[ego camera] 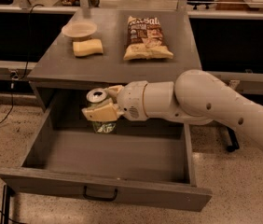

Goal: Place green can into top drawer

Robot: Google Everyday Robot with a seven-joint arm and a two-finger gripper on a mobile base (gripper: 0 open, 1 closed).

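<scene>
The green can [101,125] has a silver top with a pull tab and stands upright in my gripper [104,105], whose pale fingers [100,113] are shut around its upper body. The can hangs inside the open top drawer [104,191], above the back of its floor. I cannot tell whether its base touches the floor. The drawer is pulled far out and has a small black handle [100,195] at the centre of its front panel. My white arm reaches in from the right.
On the grey counter [52,69] above the drawer lie a chip bag [145,37], a yellow sponge [87,47] and a shallow bowl [79,30]. Cables run over the speckled floor at the left.
</scene>
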